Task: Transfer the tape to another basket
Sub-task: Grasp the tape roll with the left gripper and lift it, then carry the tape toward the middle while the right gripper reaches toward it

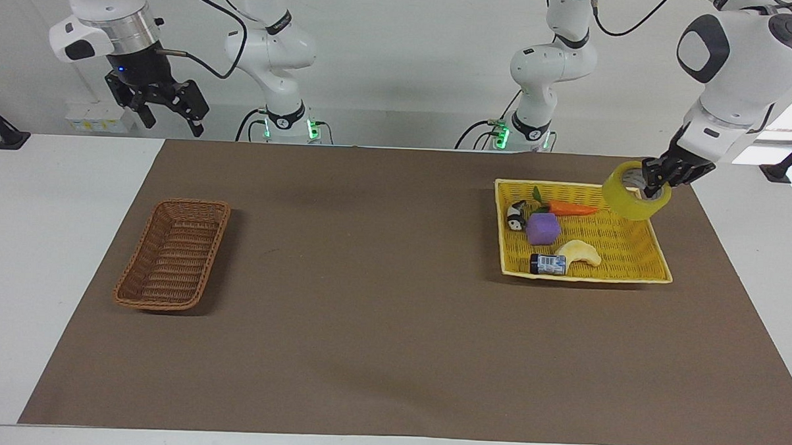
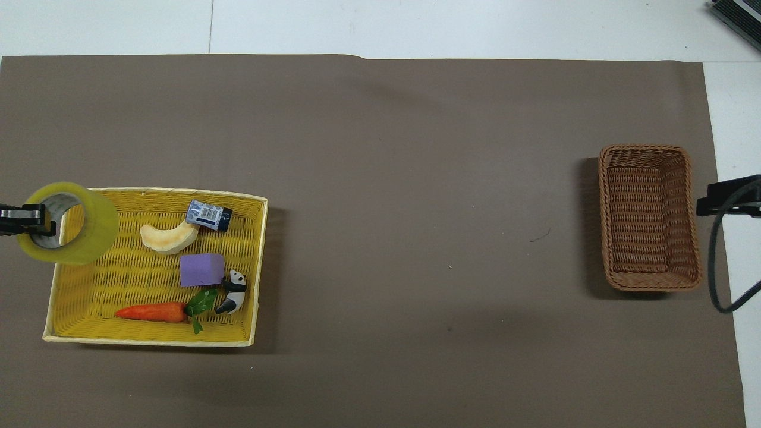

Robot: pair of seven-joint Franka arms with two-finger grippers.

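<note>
Left gripper (image 1: 654, 181) is clamped on the tape (image 1: 635, 192) wall, roll in the air over the yellow tray (image 1: 658, 268) corner. Right gripper (image 1: 169, 109) waits, fingers spread, up near the basket (image 1: 174, 253). We'd carry high across the mat; a handover mid-table looks likely, so keep the roll's outer side free for the second grip.

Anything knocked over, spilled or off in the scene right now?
Nothing stands out. The left gripper holds the tape by its wall, hanging tilted over the yellow tray. Its other items sit inside. The basket is upright; the right gripper waits.
</note>
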